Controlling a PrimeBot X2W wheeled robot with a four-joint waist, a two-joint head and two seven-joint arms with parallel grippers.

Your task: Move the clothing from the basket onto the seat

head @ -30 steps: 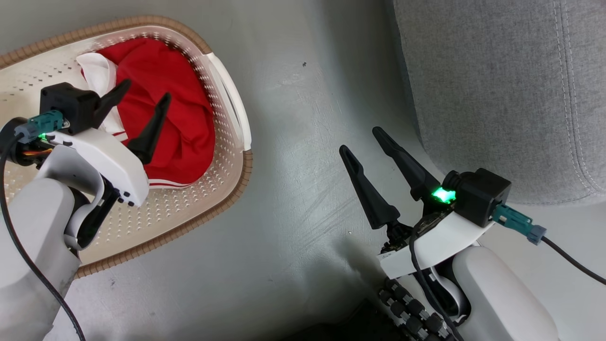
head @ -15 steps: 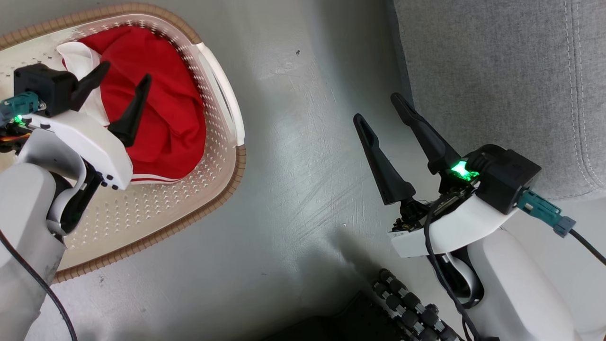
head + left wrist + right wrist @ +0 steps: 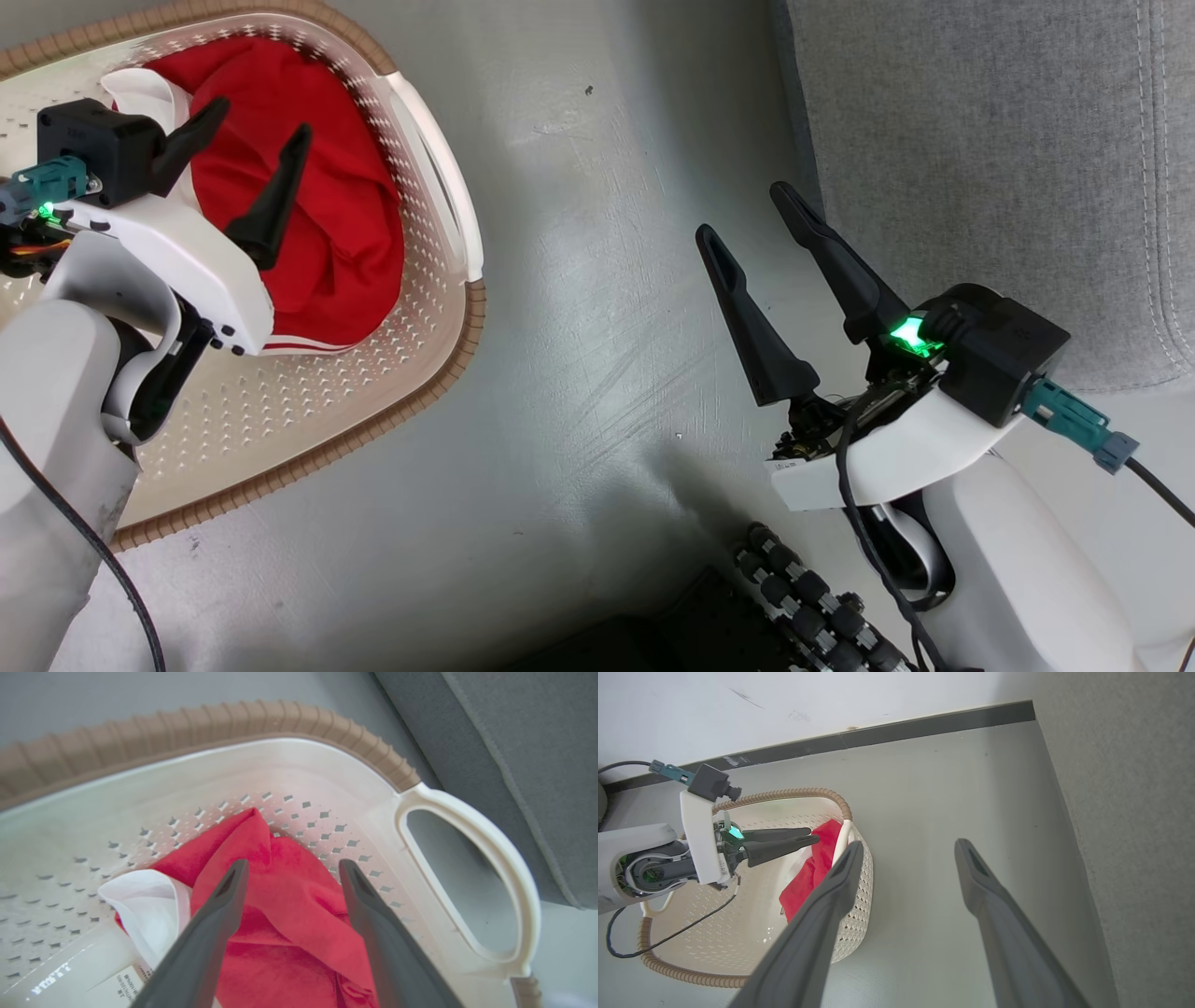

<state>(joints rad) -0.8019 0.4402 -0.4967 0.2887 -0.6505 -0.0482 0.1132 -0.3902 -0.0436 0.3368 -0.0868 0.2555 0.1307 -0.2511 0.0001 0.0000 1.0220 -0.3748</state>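
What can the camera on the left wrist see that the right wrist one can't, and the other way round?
Left wrist view: white fabric at the red clothing's edge. Right wrist view: the wall, its dark baseboard, the right gripper's open fingers, most of the basket's oval rim. Both: basket, clothing, grey seat, floor, and the left gripper, fingers open over the clothing.

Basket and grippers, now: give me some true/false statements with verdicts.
1. The red garment lies inside the basket. True.
2. The left gripper is shut on the garment. False: its jaws stand open over the cloth, not closed on it.
3. The right gripper is open over the floor, between basket and seat. True.
4. The basket stands on the seat. False: it stands on the floor, apart from the seat.
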